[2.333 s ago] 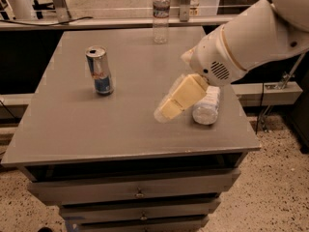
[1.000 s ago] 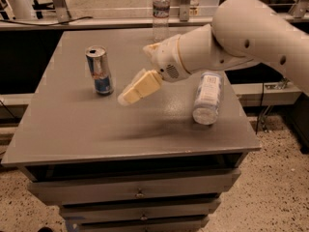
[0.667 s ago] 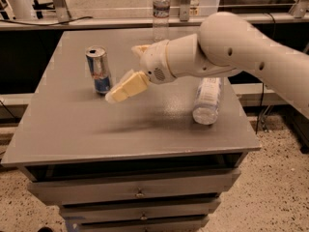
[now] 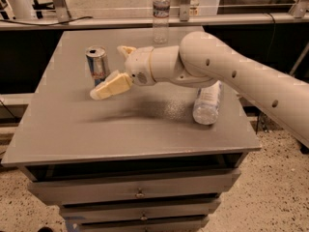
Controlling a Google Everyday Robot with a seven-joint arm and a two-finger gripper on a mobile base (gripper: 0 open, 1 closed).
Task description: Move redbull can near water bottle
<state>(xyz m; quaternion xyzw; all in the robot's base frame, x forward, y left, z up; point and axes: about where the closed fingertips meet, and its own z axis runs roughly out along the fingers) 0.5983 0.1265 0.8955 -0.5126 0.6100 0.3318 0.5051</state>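
The redbull can [image 4: 96, 62] stands upright on the grey table [image 4: 145, 129], at the far left. The water bottle [image 4: 161, 14] stands upright at the table's far edge, to the right of the can and apart from it. My gripper [image 4: 109, 71] is at the can's right side with its cream fingers spread. One finger [image 4: 112, 86] lies in front of the can's base and hides it. The other finger [image 4: 127, 50] is behind and to the right of the can. The jaws stand open and do not hold the can.
A wider clear bottle [image 4: 207, 103] lies on its side at the table's right, partly under my arm. Drawers [image 4: 140, 193] are below the tabletop. A counter with rails runs behind the table.
My arm has swung left across the table from beside the lying bottle to the can. The fingers now straddle the can. The can and both bottles have not moved.
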